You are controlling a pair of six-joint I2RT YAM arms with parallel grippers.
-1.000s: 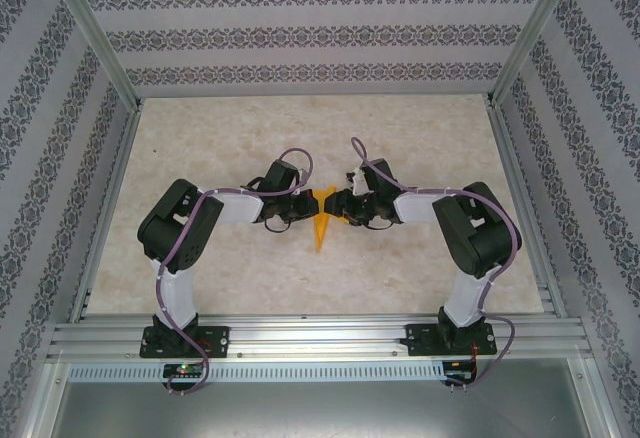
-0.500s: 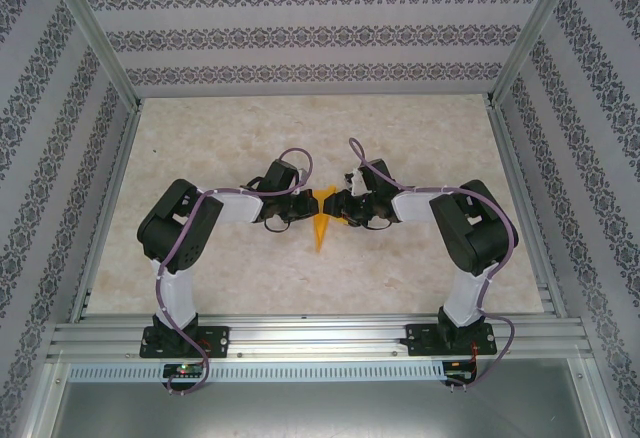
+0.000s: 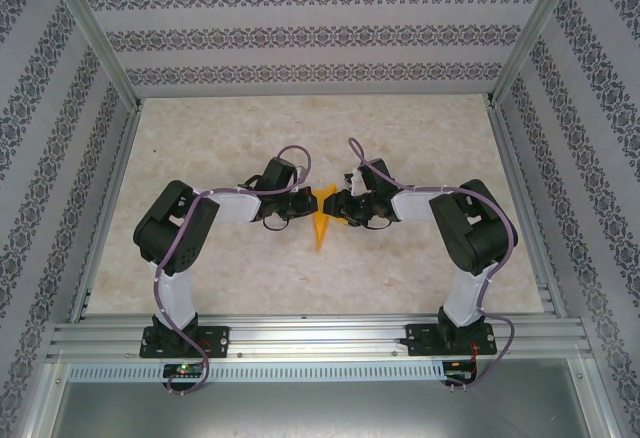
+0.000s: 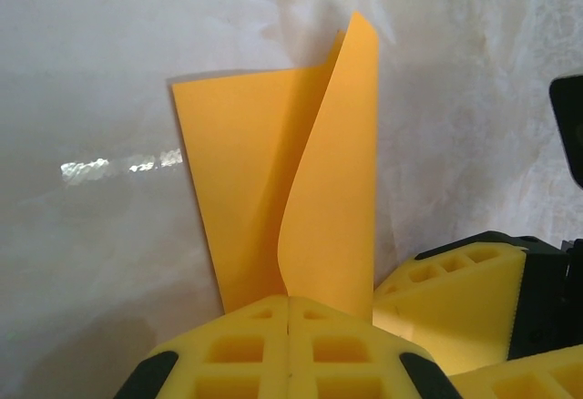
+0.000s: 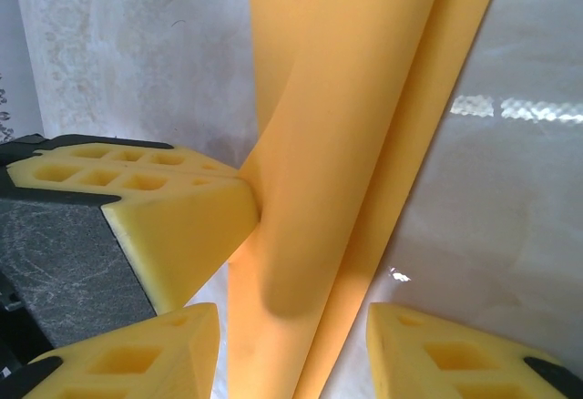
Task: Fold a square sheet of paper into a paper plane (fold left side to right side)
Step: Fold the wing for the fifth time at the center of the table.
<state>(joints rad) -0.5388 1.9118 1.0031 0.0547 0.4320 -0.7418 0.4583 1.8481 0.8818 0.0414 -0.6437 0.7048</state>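
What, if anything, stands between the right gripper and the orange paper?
Nothing visible does. The orange paper stands between the open fingers of the right gripper, while the left gripper is shut on it from the other side.

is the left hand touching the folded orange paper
Touching: the left wrist view shows the left hand shut on the near end of the folded bright orange paper.

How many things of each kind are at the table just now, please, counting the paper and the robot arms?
folded orange paper: 1
robot arms: 2, the left arm and the right arm
total: 3
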